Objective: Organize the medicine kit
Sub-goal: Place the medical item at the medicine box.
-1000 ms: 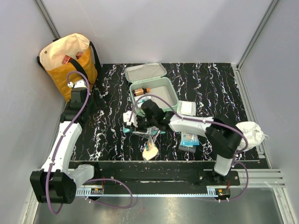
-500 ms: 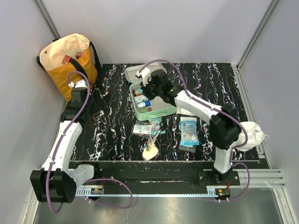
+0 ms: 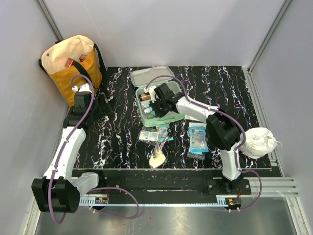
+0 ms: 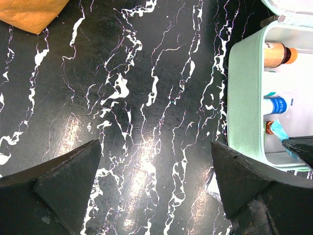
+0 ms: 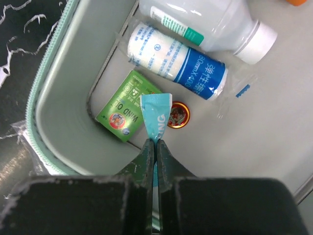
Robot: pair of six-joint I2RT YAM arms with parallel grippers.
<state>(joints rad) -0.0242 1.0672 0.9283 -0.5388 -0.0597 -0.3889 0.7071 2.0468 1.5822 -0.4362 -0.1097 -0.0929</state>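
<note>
Medicine kit [image 3: 150, 76] lies open at the far middle of the black marbled surface [image 3: 117, 98]. Right pincer [image 5: 155, 142] is clenched on a teal sachet [image 5: 155, 113] inside the kit, above a green wind-oil packet [image 5: 122, 111] and a wrapped bandage roll [image 5: 176, 58]. Left pincer [image 4: 156, 147] hangs released over the surface, left of the kit.

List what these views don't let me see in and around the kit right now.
Right wrist view: teal sachet, lower part pinched inside the shut right gripper; small red tin, partly behind the sachet; white bottle, cut by the top edge.
Top view: medicine kit interior, mostly covered by the right arm; tote bag contents, too small.
</note>
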